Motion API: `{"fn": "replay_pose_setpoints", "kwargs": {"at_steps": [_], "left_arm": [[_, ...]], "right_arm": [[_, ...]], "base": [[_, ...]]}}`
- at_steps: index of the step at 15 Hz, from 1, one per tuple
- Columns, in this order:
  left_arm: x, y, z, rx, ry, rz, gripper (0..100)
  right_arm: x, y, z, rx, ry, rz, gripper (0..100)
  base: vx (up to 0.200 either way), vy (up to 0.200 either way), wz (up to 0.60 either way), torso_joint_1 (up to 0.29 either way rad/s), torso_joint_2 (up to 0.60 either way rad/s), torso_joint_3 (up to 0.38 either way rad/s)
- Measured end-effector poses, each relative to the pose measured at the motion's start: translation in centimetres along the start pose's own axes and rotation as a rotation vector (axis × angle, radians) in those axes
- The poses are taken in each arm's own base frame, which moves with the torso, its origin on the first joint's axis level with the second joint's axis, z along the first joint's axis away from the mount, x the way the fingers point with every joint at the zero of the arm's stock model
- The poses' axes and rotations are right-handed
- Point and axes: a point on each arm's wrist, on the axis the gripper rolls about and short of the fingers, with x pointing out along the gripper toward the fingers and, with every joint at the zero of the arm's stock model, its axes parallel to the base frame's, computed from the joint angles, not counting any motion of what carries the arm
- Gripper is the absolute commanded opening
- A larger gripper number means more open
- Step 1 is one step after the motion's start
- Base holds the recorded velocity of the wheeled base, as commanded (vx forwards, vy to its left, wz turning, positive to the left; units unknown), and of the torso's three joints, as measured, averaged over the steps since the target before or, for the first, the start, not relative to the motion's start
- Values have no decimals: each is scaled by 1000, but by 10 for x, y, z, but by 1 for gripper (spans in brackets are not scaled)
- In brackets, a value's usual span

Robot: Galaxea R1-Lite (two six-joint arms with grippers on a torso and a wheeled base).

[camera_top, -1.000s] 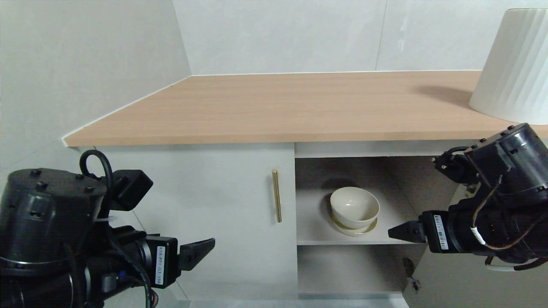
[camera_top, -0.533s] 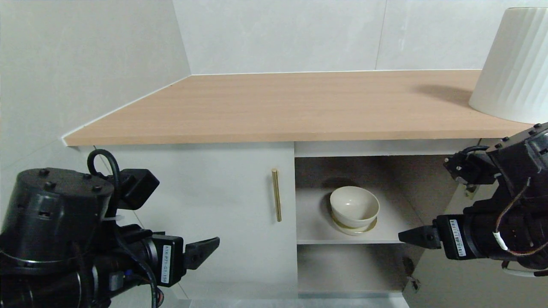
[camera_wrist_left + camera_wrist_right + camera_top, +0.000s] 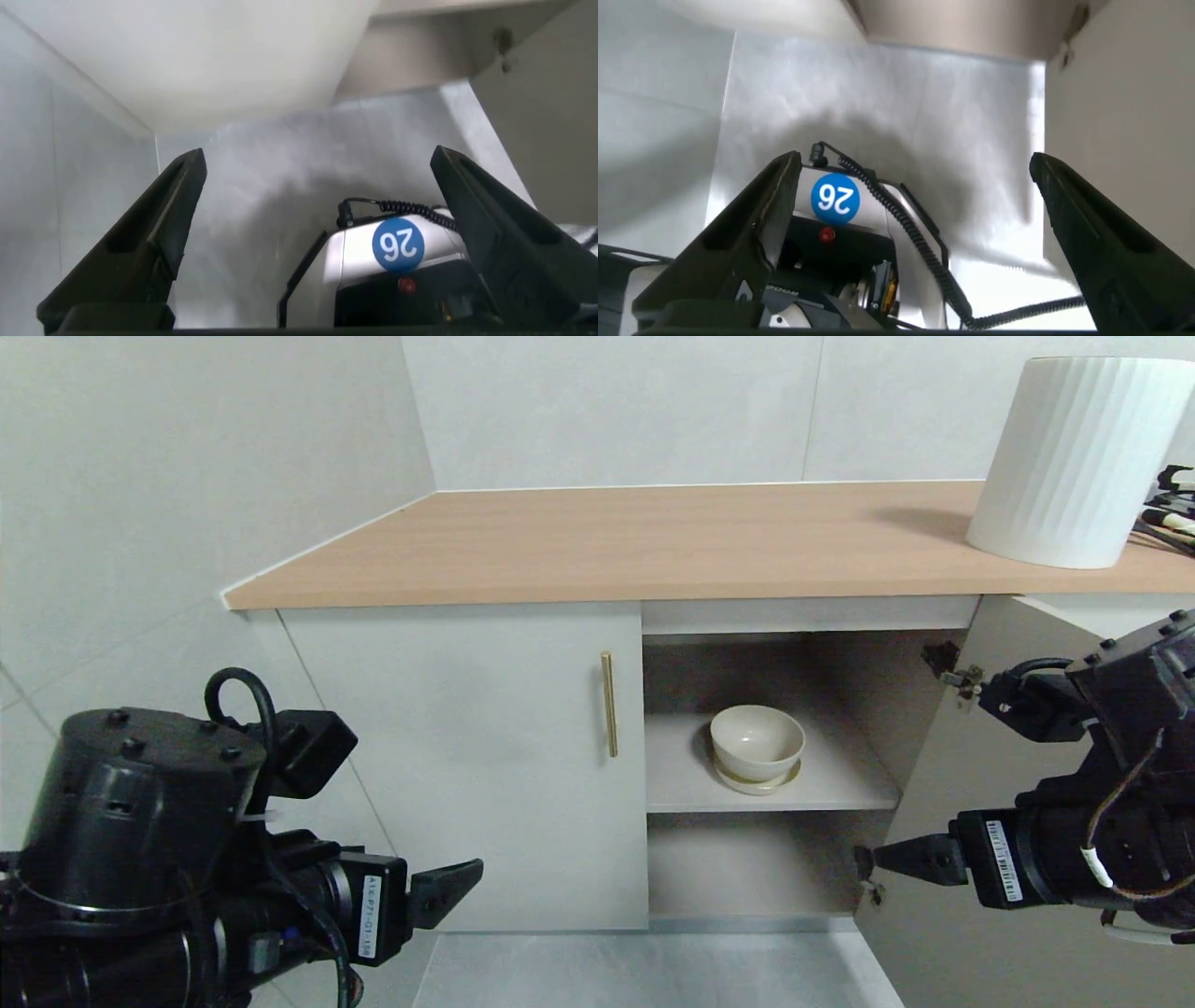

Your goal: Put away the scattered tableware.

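The cabinet (image 3: pixel 467 859) under the wooden surface (image 3: pixel 653 541) has its right door (image 3: pixel 943 756) swung open, and its left door (image 3: pixel 467 756), with a thin golden handle (image 3: pixel 609 705), is closed. In the open compartment, the upper shelf (image 3: pixel 840 784) carries a cream bowl (image 3: pixel 756 742), which stands upright on a small saucer (image 3: pixel 758 786) of the same colour; nothing can be seen in the bowl. On the surface, at its right end, stands a tall white ribbed vessel (image 3: pixel 1074 457) (what is inside it I cannot see). The left end effector (image 3: pixel 462 877) is low in front of the closed left door, and in the left wrist view its two fingers (image 3: pixel 159 243) are spread wide with nothing between them. The right end effector (image 3: pixel 873 857) is in front of the lower part of the open door, below the level of the shelf. Its fingers (image 3: pixel 1102 243) are also spread wide and hold nothing. The bowl lies between the two end effectors in the head view, higher and deeper inside the cabinet, well apart from both. The right one is the nearer to it.
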Motion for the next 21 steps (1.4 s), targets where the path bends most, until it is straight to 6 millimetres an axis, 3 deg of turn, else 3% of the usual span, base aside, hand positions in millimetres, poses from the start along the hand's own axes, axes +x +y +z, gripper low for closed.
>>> {"fn": "replay_pose_setpoints", "kwargs": {"at_steps": [4, 13, 18, 21], "left_arm": [[2, 0, -1, 2, 6, 2, 100], [6, -1, -3, 5, 13, 3, 100], [7, -1, -3, 5, 14, 7, 100], [7, -1, -3, 6, 14, 6, 100]], "right_arm": [[1, 0, -1, -2, 2, -5, 100], [1, 0, -1, -3, 4, -6, 100], [-4, -4, -6, -33, 30, -16, 100], [-23, -13, -17, -132, 94, -37, 100]], "base": [[-200, 0, 0, -1, 2, 1], [0, 0, 0, 0, 0, 0], [0, -200, 0, 4, 0, 3], [0, -200, 0, 1, 1, 4]]}}
